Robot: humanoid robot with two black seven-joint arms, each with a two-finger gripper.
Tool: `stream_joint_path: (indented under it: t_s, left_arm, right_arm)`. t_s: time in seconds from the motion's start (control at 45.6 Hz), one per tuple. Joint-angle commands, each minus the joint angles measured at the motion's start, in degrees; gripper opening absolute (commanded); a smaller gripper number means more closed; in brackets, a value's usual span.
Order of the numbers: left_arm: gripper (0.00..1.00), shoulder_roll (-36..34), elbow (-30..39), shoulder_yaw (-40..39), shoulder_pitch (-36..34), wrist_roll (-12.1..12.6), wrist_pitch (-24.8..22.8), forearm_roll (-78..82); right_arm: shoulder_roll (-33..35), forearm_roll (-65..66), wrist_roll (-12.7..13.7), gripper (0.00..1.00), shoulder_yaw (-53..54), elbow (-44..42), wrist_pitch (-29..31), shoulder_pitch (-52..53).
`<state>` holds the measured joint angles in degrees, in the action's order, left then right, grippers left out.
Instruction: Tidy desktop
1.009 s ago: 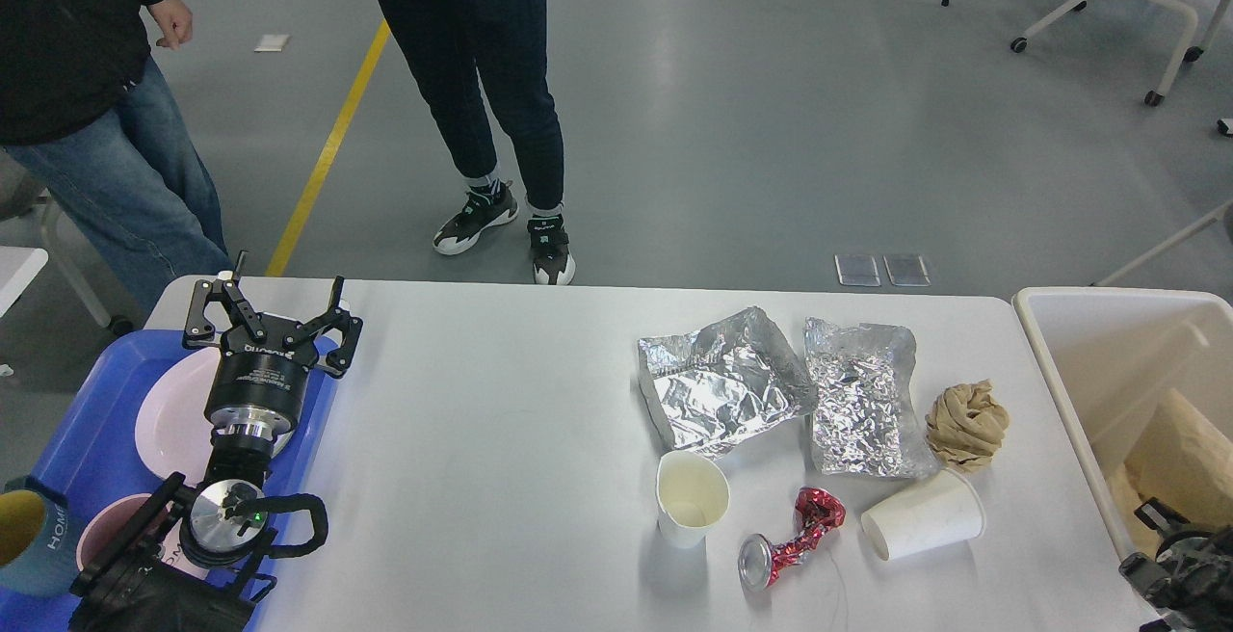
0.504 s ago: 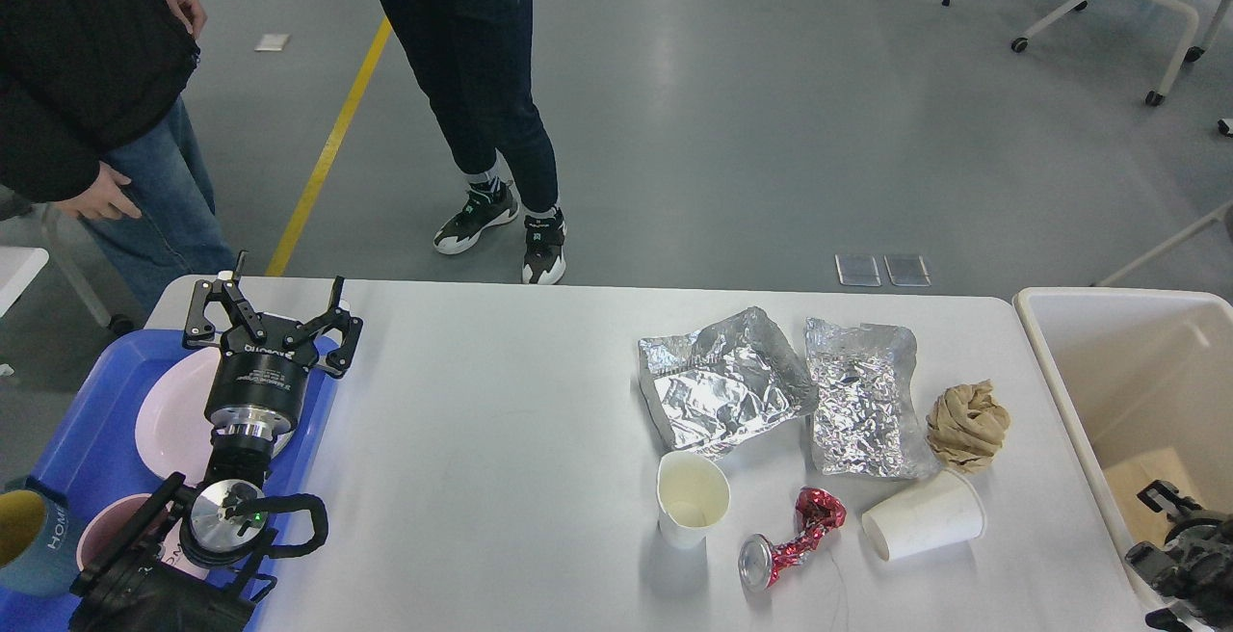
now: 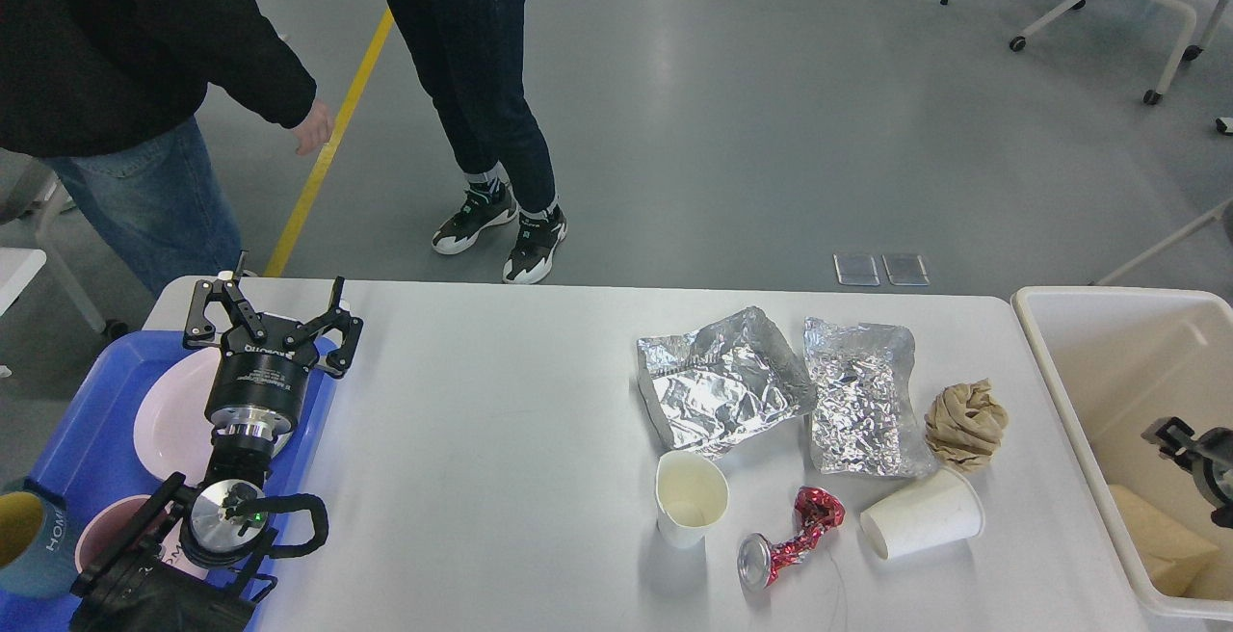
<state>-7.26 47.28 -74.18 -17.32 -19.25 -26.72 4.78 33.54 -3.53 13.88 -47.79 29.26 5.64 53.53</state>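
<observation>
The white desktop [image 3: 501, 439] carries litter on its right half: two crumpled foil sheets [image 3: 722, 381] [image 3: 862, 410], a brown paper wad [image 3: 966, 423], an upright paper cup [image 3: 691, 497], a paper cup on its side [image 3: 923, 515] and a crushed red can [image 3: 785, 540]. My left gripper [image 3: 284, 293] is open and empty, above the blue tray's far right corner at the desktop's left end. My right gripper [image 3: 1183, 441] shows only small and dark at the right edge, over the cream bin [image 3: 1060, 362]. Its fingers cannot be told apart.
The blue tray [image 3: 87, 439] holds a pink plate [image 3: 169, 420], a pink bowl [image 3: 101, 536] and a blue mug [image 3: 24, 540]. Brown paper [image 3: 1156, 536] lies in the bin. Two people stand behind the table's far left edge; one's hand [image 3: 313, 126] reaches out.
My right gripper has risen from the lower right corner to a spot over the bin. The brown paper in the bin lies lower. The person at left has stretched an arm out. My left arm is still.
</observation>
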Motion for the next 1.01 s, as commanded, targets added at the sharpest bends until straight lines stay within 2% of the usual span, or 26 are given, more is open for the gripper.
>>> stream_joint_path:
  t_s: [0.0,0.132,0.197,0.351,0.373,0.482,0.636,0.877,0.987]
  left_arm:
    - [0.96,-0.03,0.00,0.00,0.00,0.00,0.00,-0.03]
    - [0.96,0.05,0.00,0.00,0.00,0.00,0.00,-0.03]
    - [0.96,-0.03,0.00,0.00,0.00,0.00,0.00,0.06]
    - [0.96,-0.03,0.00,0.00,0.00,0.00,0.00,0.06]
    - [0.96,-0.03,0.00,0.00,0.00,0.00,0.00,-0.03]
    - [0.96,0.05,0.00,0.00,0.00,0.00,0.00,0.06]
    - [0.96,-0.03,0.00,0.00,0.00,-0.09,0.00,-0.03]
    - [0.96,-0.03,0.00,0.00,0.00,-0.09,0.00,-0.03]
    - [0.96,-0.03,0.00,0.00,0.00,-0.09,0.00,-0.03]
  right_arm:
    - [1.70,0.02,0.27,1.00,-9.06,9.22,5.25,11.76]
    - [1.00,-0.07,0.27,1.00,-19.08,18.71,9.20,25.29]
    - [0.47,-0.16,0.27,1.00,-22.43,23.11,13.24,32.76]
    - [-1.28,-0.34,0.27,1.00,-26.83,30.14,28.35,48.32]
    - [-2.33,-0.25,0.35,1.00,-27.88,31.89,32.72,51.47]
    - [-7.17,-0.25,0.44,1.00,-30.87,36.21,39.87,59.92]
    - [-12.62,-0.34,0.44,1.00,-33.69,46.84,42.79,73.02]
    - [-14.03,-0.69,0.44,1.00,-31.67,58.00,45.95,88.06]
    - [-13.85,-0.69,0.44,1.00,-27.98,65.91,46.04,94.21]
